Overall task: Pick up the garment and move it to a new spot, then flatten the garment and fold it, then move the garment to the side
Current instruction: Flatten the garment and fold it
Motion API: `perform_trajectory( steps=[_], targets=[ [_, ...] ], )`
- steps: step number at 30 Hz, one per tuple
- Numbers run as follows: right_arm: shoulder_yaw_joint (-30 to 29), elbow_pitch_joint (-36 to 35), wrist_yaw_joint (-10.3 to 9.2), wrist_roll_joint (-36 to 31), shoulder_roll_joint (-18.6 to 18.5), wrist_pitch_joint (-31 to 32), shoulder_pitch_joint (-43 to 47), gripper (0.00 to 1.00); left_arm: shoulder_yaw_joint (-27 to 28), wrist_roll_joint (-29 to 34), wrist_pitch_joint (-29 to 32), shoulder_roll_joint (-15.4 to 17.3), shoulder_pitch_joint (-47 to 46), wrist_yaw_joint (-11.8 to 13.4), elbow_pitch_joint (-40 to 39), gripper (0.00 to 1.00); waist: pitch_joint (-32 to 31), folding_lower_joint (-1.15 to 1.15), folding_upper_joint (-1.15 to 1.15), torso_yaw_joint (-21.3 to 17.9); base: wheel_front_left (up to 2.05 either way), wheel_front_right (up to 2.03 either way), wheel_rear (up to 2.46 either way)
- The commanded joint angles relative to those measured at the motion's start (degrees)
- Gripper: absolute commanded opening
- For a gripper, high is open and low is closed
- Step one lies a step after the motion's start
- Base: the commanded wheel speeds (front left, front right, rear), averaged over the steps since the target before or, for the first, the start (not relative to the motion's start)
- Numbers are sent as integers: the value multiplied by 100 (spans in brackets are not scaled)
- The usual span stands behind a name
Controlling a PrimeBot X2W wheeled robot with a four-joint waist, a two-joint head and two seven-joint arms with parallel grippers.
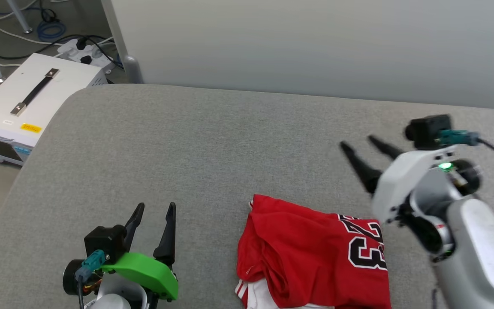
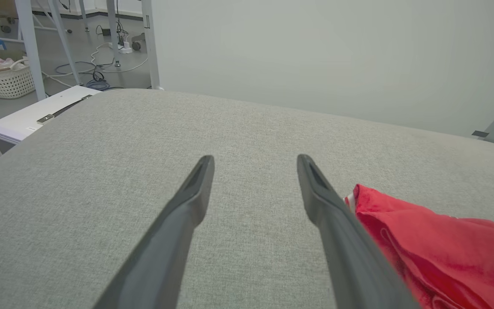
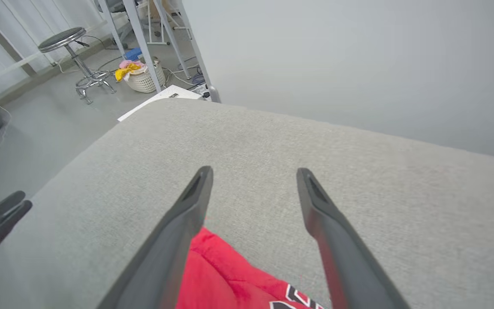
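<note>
**Head view: both grippers empty, shirt lies between them, closer to the right**

Obs. The red basketball-style T-shirt with black white-outlined numerals (image 1: 315, 253) lies bunched on the grey fabric-covered pad (image 1: 208, 141). It is not flat: folds run through its left half, and a bit of white striped sleeve pokes out at its near-left corner. The numerals sit at its right edge. Its near end runs off the bottom of the picture, so its long axis can't be called. What shows is about as wide as it is deep.

Left gripper (image 1: 155, 206): jaws wide, nothing between them. It sits left of the shirt with a strip of bare pad between, fingers pointing past the shirt's far-left corner.

Right gripper (image 1: 356, 141): jaws wide, empty. Its fingertips lie beyond the shirt's far-right corner and point away from it. In the right wrist view red cloth shows below the finger roots, so the wrist seems to sit over the shirt's right edge. Height above the cloth not readable.

Judgement: the right arm is nearer. To take an edge it would need to draw back and tip down, because the cloth is behind its tips. The left needs a sideways reach toward the shirt's left edge.
</note>
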Motion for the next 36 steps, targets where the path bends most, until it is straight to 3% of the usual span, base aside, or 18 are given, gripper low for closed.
perform_trajectory(
  steps=[1, 6, 11, 20, 23, 24, 29, 36],
  targets=[
    [-30, -179, 1, -209, -250, -111, 103, 100, 28, 68, -30, -52, -83, -41, -31, 100, 52, 0, 0, -70, 0, 0, 0],
    [-157, -658, 1, -812, -1071, -866, 523, 100, 153, 193, -37, -182, -114, -110, -120, 100, 108, 0, 0, -166, 0, 0, 0],
    [-654, -817, 1, -1146, -1319, -1686, 1049, 100, 403, 397, -39, -344, -55, -195, -275, 100, 150, 0, 0, -217, 0, 0, 0],
    [-1372, -1019, 1, -1264, -878, -3006, 2147, 100, 1091, 1067, -40, -803, 322, -554, -529, 100, 206, 0, 0, -255, 0, 0, 0],
    [-1438, -1078, 1, -1312, -629, -3354, 2427, 100, 1323, 1339, -40, -985, 453, -756, -576, 100, 189, 0, 0, -259, 0, 0, 0],
    [-1451, -1081, 1, -1395, -404, -3554, 2660, 100, 1498, 1555, -40, -1168, 571, -946, -537, 100, 159, 0, 0, -255, 0, 0, 0],
    [-1503, -941, 1, -1499, 12, -3690, 2895, 100, 1759, 1877, -40, -1425, 684, -1257, -461, 100, 113, 0, 0, -238, 0, 0, 0],
    [-1509, -751, 1, -1504, 135, -3749, 2871, 100, 2004, 2195, -40, -1632, 757, -1522, -384, 100, 84, 0, 0, -245, 0, 0, 0]
  ],
)
